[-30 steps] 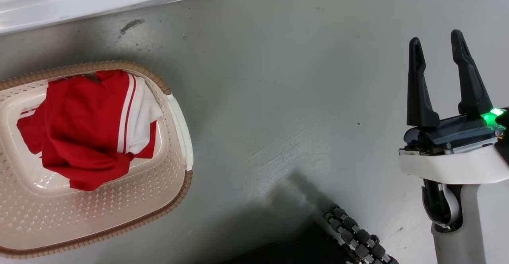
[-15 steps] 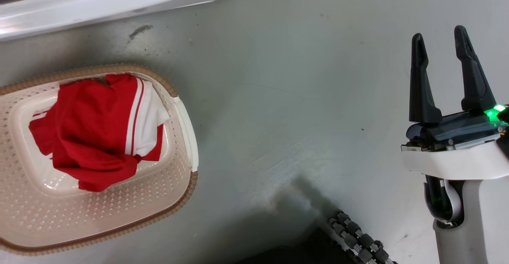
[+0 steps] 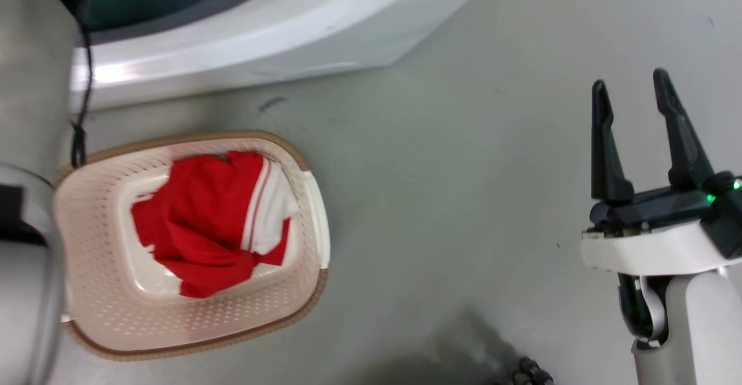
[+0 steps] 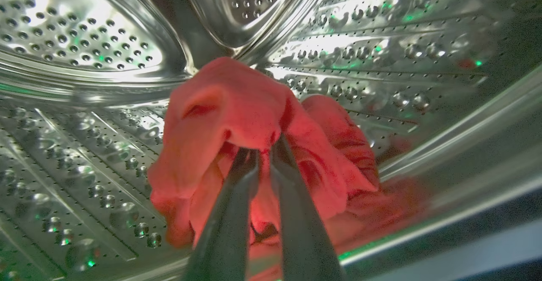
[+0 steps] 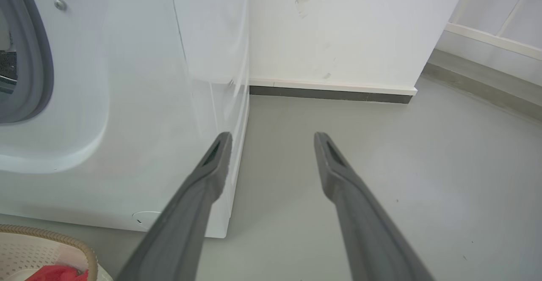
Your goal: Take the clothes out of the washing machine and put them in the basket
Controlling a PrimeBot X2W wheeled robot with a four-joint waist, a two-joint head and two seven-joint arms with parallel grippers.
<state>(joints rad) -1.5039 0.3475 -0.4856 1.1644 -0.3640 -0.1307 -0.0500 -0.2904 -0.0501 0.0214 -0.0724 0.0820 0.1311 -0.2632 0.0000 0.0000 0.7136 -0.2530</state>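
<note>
The head camera has swung since a moment ago, so the basket [image 3: 174,321] now sits further right in the lower left of the frame. More of the washing machine [image 3: 261,31] shows along the top. Red and white clothes [image 3: 203,240] lie in the basket. In the left wrist view, the left gripper [image 4: 263,147] is inside the shiny drum [image 4: 84,39]. Its two fingers are pinched tight on a red cloth [image 4: 220,111] in the middle of the frame. The right gripper [image 3: 630,83] is at the right of the head view, over the grey floor [image 3: 452,199]. Its fingers are wide apart and hold nothing.
</note>
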